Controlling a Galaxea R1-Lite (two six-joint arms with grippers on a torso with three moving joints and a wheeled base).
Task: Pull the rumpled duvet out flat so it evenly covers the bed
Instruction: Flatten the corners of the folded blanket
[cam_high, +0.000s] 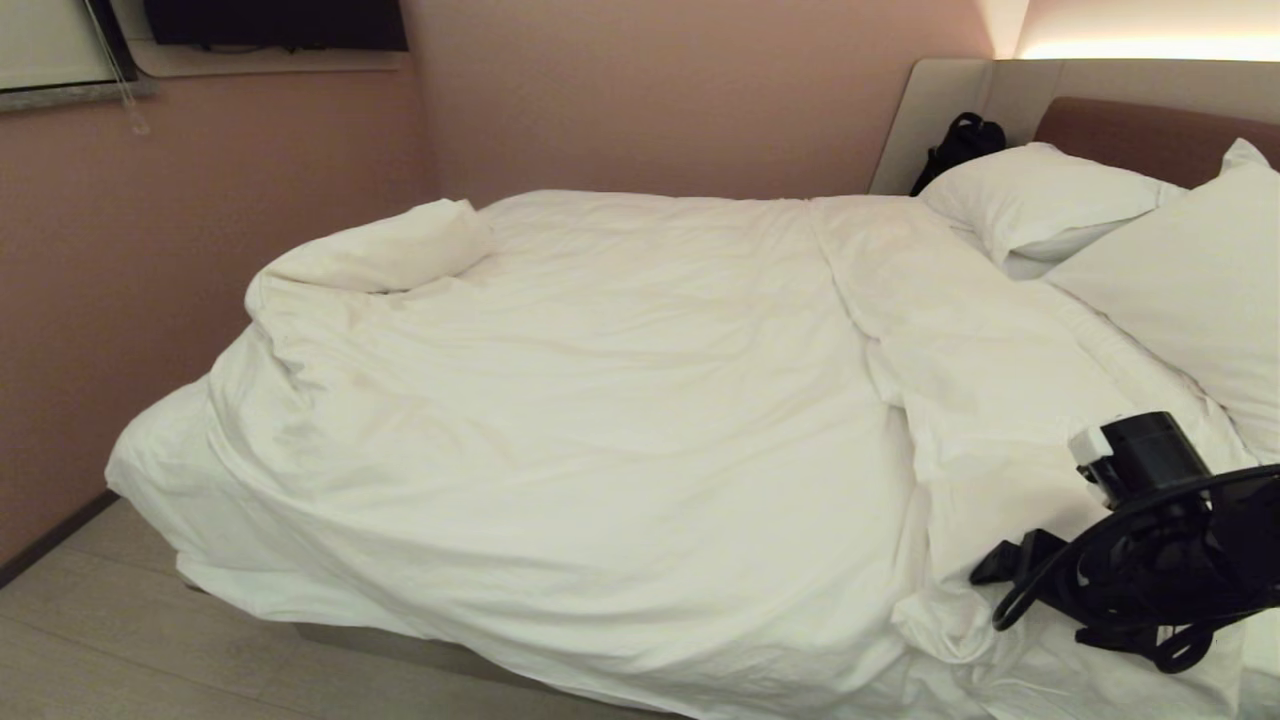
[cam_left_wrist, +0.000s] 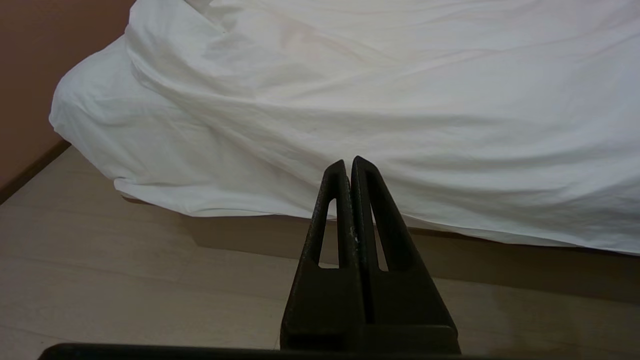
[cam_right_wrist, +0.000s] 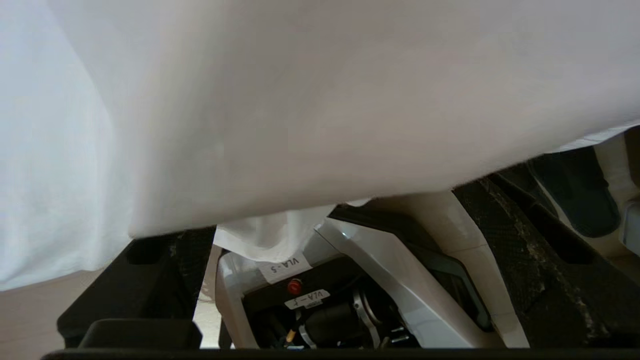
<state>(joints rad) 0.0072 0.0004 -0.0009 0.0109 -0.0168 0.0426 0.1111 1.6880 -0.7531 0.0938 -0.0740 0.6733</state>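
White duvet spread rumpled over the bed, right gripper at its near edge by the pillows — jaws wide apart, fabric draped over them — left gripper pinched closed, beside the bed's near side.

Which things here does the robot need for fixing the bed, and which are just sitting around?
For the job:
duvet, rumpled
bed
right gripper, at the duvet's edge
left gripper, parked beside the bed

Just lying about:
pillows
black bag by the headboard

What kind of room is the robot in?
Probably a bedroom, maybe a hotel room: a wide bed under a white duvet, pillows, and a padded headboard.
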